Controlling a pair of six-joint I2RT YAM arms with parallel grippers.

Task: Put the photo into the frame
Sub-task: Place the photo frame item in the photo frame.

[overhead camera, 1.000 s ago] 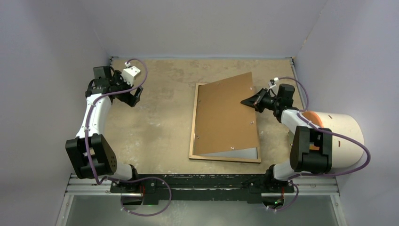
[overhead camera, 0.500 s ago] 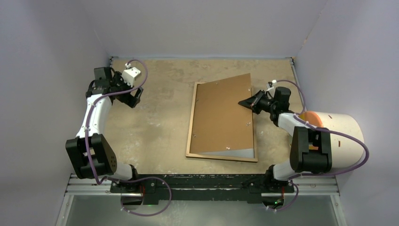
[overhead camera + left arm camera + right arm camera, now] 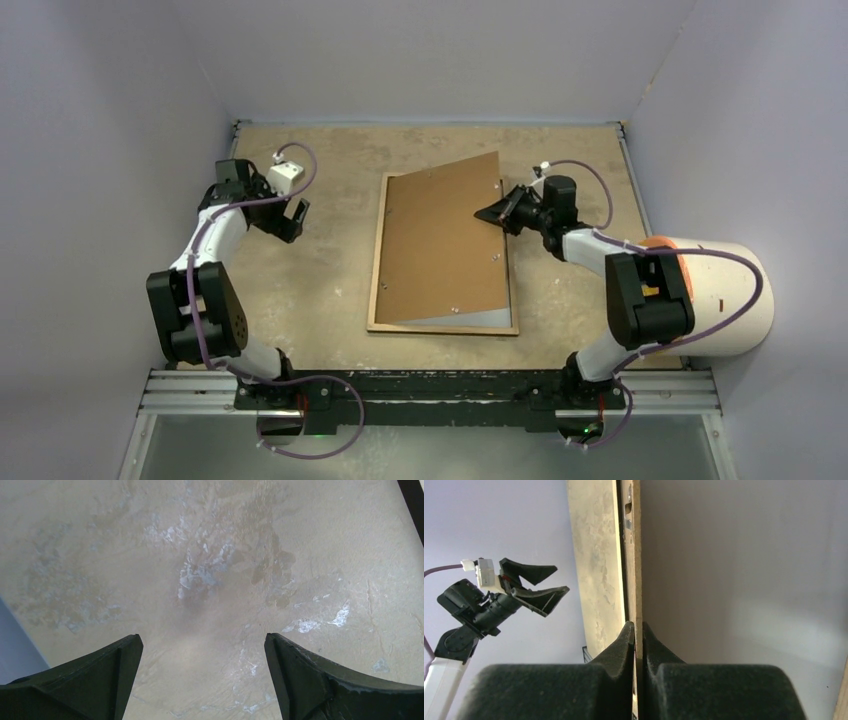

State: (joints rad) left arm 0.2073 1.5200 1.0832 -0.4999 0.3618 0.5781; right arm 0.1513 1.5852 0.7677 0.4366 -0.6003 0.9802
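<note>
The frame (image 3: 377, 262) lies back-up in the middle of the table, its light wood rim showing. A flat brown backing board (image 3: 443, 240) rests on it, tilted, with its right edge lifted. My right gripper (image 3: 484, 213) is shut on that raised edge; in the right wrist view the fingertips (image 3: 638, 628) pinch the thin board (image 3: 637, 555). A pale grey strip (image 3: 470, 318) shows under the board's near edge; I cannot tell whether it is the pane or the photo. My left gripper (image 3: 288, 218) hangs open over bare table left of the frame, nothing between its fingers (image 3: 202, 641).
A large white cylinder with an orange patch (image 3: 730, 290) stands at the right edge beside the right arm. Grey walls close in the left, far and right sides. The black mounting rail (image 3: 430, 385) runs along the near edge.
The frame and the board have slid to the left across the table, with my right gripper moving left on the board's edge. My left gripper has come down closer to the table.
</note>
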